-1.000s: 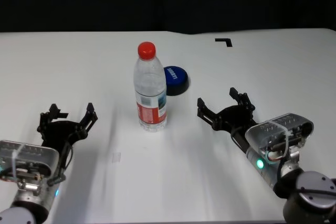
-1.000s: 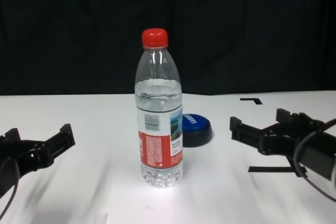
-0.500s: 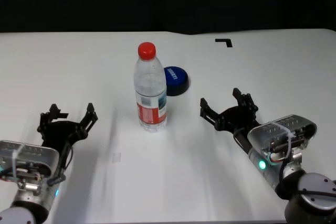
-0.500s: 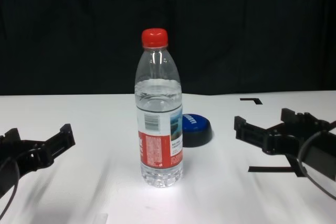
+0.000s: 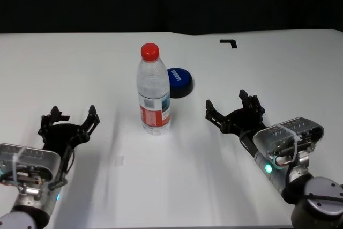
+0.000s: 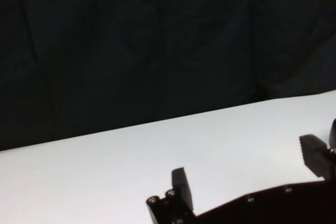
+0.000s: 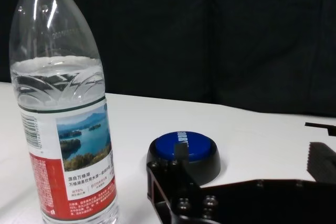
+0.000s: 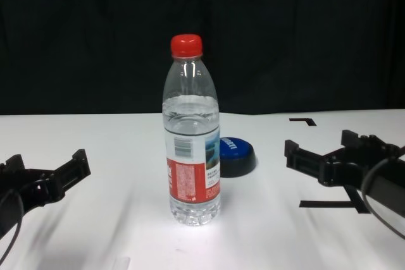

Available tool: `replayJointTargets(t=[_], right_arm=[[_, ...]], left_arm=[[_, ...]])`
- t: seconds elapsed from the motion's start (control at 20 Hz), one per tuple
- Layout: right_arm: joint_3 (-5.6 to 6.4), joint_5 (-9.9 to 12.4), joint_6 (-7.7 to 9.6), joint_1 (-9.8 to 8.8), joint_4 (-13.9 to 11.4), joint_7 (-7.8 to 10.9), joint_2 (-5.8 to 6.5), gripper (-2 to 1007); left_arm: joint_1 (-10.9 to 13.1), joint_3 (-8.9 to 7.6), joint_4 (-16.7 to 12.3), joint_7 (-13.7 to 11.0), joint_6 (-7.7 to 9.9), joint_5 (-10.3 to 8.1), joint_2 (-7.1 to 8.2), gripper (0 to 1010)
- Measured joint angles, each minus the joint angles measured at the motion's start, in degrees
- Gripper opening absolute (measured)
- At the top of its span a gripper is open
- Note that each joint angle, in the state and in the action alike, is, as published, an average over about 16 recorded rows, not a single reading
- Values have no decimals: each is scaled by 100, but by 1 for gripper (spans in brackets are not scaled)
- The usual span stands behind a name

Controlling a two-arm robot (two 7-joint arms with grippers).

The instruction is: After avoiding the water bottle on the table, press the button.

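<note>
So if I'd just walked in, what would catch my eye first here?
Probably the water bottle, standing upright mid-table with its red cap, and the low blue button just behind it, toward the robot's right. Then the two black grippers low over the white table: the left gripper near the front left, the right gripper at front right, both with fingers spread open and holding nothing.

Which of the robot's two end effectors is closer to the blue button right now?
The right end effector is nearer. It sits open to the right of the button and closer to the robot. The left end effector is open too, far beyond the water bottle.
</note>
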Motion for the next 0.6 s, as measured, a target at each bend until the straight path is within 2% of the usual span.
replayJointTargets(t=[0.6], right_arm=[[-2, -4, -1, 3, -1, 2, -3, 1003]], left_arm=[[0, 0, 0, 0, 0, 0, 0, 1003]])
